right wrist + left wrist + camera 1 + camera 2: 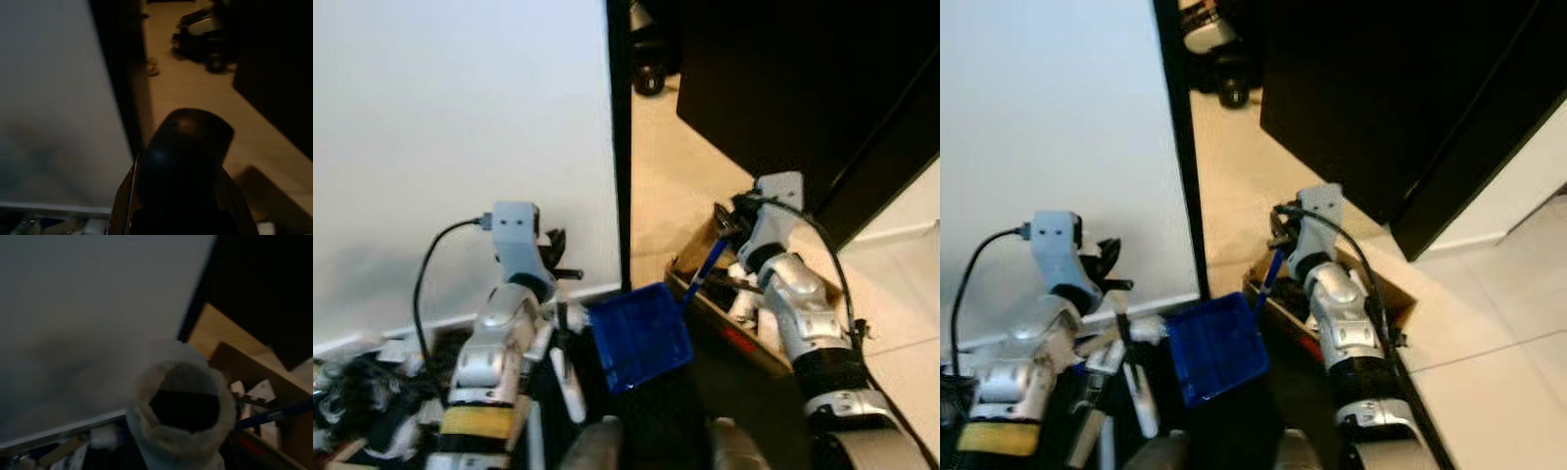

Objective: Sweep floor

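Observation:
A blue dustpan (640, 336) hangs low in front of me, its blue handle (709, 264) rising to my right gripper (726, 223), which is shut on it. The handle's dark rounded end (190, 139) looms close in the right wrist view. My left gripper (556, 257) is beside the white wall and shut on a black broom handle (570, 377) that runs down toward my body. Something hollow and white sits close up in the left wrist view. The broom's narrow white head shows left of the dustpan.
An open cardboard box (781, 358) with bits inside stands on the beige tile floor (661, 186) under my right arm. A black cabinet (803, 88) rises at right and a dark door frame (620, 147) runs up the middle. Cables and clutter (362, 392) lie at lower left. A dark wheeled object (648, 73) stands farther off.

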Robot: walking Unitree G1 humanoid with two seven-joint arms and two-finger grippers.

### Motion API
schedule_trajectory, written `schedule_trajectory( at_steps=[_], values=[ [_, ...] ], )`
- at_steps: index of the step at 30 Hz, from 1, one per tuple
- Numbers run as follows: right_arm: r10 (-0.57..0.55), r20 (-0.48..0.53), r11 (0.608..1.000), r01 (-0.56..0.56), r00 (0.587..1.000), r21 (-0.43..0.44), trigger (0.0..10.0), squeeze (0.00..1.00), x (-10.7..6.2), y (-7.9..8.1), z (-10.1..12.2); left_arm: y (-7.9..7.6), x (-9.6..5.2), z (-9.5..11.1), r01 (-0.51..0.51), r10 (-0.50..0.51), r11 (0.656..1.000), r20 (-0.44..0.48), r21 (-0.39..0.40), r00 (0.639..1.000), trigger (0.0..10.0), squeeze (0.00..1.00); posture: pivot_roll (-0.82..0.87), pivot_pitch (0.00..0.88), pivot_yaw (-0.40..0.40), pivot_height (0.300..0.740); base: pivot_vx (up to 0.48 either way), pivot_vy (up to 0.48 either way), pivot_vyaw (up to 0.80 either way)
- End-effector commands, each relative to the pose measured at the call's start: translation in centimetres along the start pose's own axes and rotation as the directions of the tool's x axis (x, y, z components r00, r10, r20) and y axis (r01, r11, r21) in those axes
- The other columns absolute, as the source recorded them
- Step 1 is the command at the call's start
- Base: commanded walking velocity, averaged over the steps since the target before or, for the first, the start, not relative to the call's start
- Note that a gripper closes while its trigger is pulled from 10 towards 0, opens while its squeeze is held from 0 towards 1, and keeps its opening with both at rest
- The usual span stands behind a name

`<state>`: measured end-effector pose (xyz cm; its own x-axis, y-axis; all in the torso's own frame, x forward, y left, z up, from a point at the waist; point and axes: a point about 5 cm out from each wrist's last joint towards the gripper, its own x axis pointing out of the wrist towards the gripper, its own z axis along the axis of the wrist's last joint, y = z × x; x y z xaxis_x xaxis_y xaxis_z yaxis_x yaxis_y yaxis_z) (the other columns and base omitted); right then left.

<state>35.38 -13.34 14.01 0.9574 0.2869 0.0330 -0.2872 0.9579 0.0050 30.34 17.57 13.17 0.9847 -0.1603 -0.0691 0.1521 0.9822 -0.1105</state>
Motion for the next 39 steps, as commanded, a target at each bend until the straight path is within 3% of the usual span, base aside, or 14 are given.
schedule_trajectory(
  at_steps=[1,6,23,28,33,39],
  values=[
    [0.003,0.031,1.0,-0.004,1.0,0.019,10.0,0.0,-0.1,0.0,0.3,0.2,-0.2,-0.4,-0.01,0.01,1.0,-0.019,0.009,1.0,10.0,0.0,0.15,0.158,0.025,0.74,0.0,0.48,0.0],
    [0.001,0.031,1.0,-0.002,1.0,0.021,10.0,0.0,-0.2,0.0,0.3,0.1,-0.2,-0.4,-0.009,0.009,1.0,-0.021,0.01,1.0,10.0,0.0,0.15,0.162,0.027,0.74,0.0,0.353,0.0],
    [-0.008,0.033,1.0,0.008,0.999,0.018,10.0,0.0,-0.3,-0.2,0.3,0.0,-0.2,-0.4,0.001,0.0,0.999,-0.027,0.036,1.0,10.0,0.0,0.15,0.168,0.03,0.74,0.0,0.0,0.0],
    [-0.034,0.065,0.998,0.038,0.997,-0.047,10.0,0.0,-0.5,-1.4,1.3,0.1,-0.2,-0.5,-0.001,0.002,0.999,-0.03,0.038,1.0,10.0,0.0,0.15,0.169,0.031,0.74,0.0,0.0,0.0],
    [-0.068,0.08,0.996,0.072,0.995,-0.048,10.0,0.0,-0.6,-2.5,1.8,0.3,-0.3,-0.6,-0.001,0.003,0.999,-0.037,0.052,0.999,10.0,0.0,0.15,0.172,0.038,0.74,0.0,0.0,0.0],
    [-0.07,0.046,0.995,0.073,0.996,-0.061,10.0,0.0,-0.2,-3.0,1.3,1.9,-0.3,0.4,-0.017,0.02,0.995,-0.023,0.097,1.0,10.0,0.0,0.17,0.184,0.044,0.74,0.0,0.0,0.0]
  ],
)
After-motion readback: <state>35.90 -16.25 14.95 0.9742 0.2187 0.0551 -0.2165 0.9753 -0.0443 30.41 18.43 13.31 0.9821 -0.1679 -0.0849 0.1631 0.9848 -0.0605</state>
